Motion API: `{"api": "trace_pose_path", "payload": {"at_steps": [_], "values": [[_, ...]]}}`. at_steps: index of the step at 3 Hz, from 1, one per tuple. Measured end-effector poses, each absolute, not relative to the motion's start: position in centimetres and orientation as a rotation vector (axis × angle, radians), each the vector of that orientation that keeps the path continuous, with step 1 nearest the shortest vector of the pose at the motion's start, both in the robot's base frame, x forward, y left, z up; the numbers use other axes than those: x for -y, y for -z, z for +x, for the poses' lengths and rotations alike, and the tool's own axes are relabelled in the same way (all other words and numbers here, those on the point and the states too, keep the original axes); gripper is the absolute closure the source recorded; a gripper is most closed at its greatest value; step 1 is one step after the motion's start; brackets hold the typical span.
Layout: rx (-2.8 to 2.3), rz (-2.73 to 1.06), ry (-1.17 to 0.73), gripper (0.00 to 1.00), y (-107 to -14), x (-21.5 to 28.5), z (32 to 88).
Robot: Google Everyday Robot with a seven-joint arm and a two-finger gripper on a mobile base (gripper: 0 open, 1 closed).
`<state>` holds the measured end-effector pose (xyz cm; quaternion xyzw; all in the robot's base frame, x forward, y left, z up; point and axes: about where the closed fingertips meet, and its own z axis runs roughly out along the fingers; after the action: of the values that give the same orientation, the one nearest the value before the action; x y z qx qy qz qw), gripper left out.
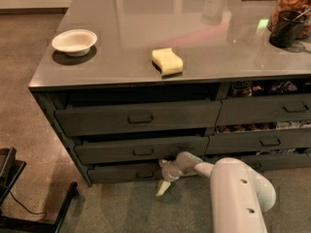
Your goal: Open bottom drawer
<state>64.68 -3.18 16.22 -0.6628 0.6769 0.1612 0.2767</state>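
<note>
The bottom drawer (124,173) is the lowest, slimmest dark grey front of the wide left column, with a small dark pull (145,174) at its centre. It stands out a little from the cabinet, like the two taller drawers above it. My gripper (164,179) is at the end of the white arm (238,188), low in front of the drawer's right half, just right of the pull. One pale finger (163,188) points down toward the floor. The pull is not hidden by the wrist, and the open gripper is not touching it.
A white bowl (74,41) and a yellow sponge (167,61) sit on the grey countertop (126,28). A dark cup (285,28) and jar stand at the back right. The narrower right column (265,142) holds snack-filled drawers. A black stand (19,198) is on the floor at left.
</note>
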Motion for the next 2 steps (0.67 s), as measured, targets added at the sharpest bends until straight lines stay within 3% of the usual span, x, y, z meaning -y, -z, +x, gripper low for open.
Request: {"api": "trace_pose_path", "payload": {"at_steps": [1, 2], "values": [[-1.821, -1.806, -0.449, 0.18, -16.48, 3.67, 64.04], [-1.824, -1.829, -0.456, 0.42, -16.87, 4.33, 63.15]]}}
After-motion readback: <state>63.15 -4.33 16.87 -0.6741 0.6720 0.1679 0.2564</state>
